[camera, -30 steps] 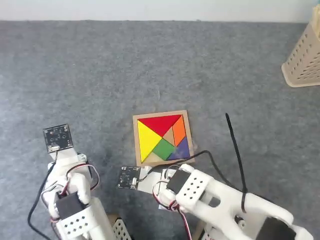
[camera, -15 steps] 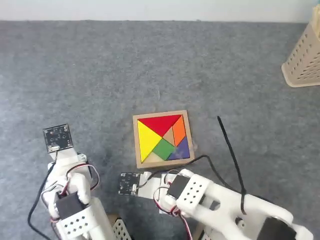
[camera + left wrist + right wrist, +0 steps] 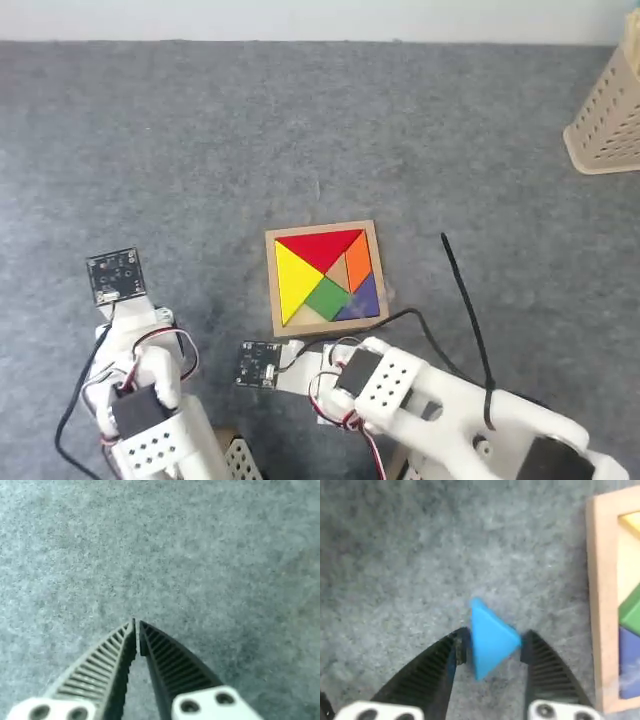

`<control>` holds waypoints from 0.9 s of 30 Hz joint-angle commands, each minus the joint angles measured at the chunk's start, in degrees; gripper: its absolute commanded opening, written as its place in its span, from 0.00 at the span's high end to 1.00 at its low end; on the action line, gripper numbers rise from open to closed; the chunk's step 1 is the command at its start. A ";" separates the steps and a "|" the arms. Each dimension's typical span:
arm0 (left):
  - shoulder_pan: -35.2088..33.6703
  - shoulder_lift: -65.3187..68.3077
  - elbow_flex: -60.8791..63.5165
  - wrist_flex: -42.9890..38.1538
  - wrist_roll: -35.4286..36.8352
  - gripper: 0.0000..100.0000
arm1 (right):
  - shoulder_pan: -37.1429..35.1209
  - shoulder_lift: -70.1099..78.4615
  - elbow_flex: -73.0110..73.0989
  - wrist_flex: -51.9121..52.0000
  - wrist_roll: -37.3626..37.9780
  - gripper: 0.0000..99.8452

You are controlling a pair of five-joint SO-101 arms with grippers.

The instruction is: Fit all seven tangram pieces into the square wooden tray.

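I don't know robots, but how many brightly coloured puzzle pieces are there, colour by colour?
Red piece: 1
Yellow piece: 1
Orange piece: 1
Green piece: 1
Dark blue piece: 1
Light blue piece: 1
Total: 6

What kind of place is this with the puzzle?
Probably a robot practice table, maybe in a lab: grey felt-like tabletop, two white robot arms, and a square wooden tray of coloured tangram pieces. The right gripper holds a light blue triangular piece.
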 commanded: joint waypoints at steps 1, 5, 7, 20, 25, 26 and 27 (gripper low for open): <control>0.18 -0.44 -0.48 0.35 0.88 0.99 | 0.31 -1.71 -0.35 -0.57 0.53 0.91; 0.18 -0.44 -0.48 0.35 0.88 0.99 | 0.31 -1.89 -0.35 -0.40 0.62 0.91; 0.18 -0.44 -0.48 0.35 0.88 0.99 | 0.57 -1.98 -0.35 -0.22 0.70 0.91; 0.18 -0.44 -0.48 0.35 0.88 0.99 | 9.89 -1.36 -21.19 15.43 10.81 0.91; 0.18 -0.44 -0.48 0.35 0.88 0.99 | 10.07 -1.10 -26.20 15.52 12.13 0.91; 0.18 -0.44 -0.48 0.35 0.88 0.99 | 10.07 -0.48 -27.34 15.78 12.13 0.91; 0.18 -0.44 -0.48 0.35 0.88 0.99 | 10.07 0.57 -28.48 15.69 12.13 0.91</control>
